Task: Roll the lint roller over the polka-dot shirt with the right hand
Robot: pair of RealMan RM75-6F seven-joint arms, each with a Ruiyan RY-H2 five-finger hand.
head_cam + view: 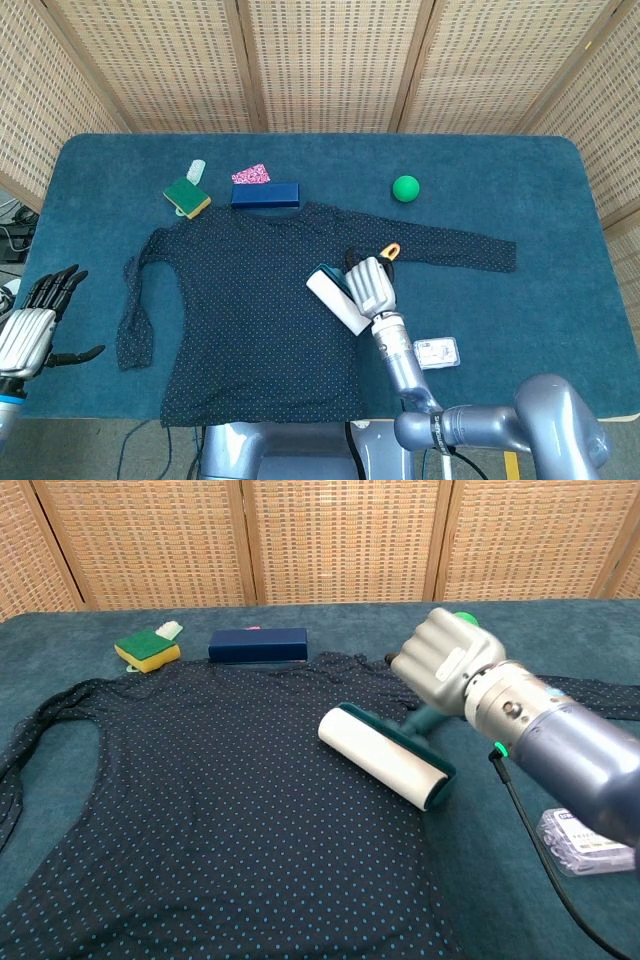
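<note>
The dark polka-dot shirt (pixel 240 300) (pixel 200 800) lies spread flat on the blue table, one sleeve stretched out to the right. My right hand (pixel 368 282) (pixel 445 660) grips the handle of the lint roller (pixel 336 301) (pixel 385 755). Its white roll lies on the shirt's right side near the underarm, and the orange handle end (pixel 390 250) pokes out past the hand. Off the table's near left corner my left hand (pixel 35 320) hangs with its fingers spread, holding nothing.
A green ball (pixel 405 187) sits at the back right. Behind the shirt collar are a blue box (pixel 265 194) (pixel 257 644), a pink patterned piece (pixel 251 174) and a green-yellow sponge (pixel 187 196) (pixel 147 650). A clear plastic packet (pixel 436 352) (pixel 590 840) lies right of the shirt hem.
</note>
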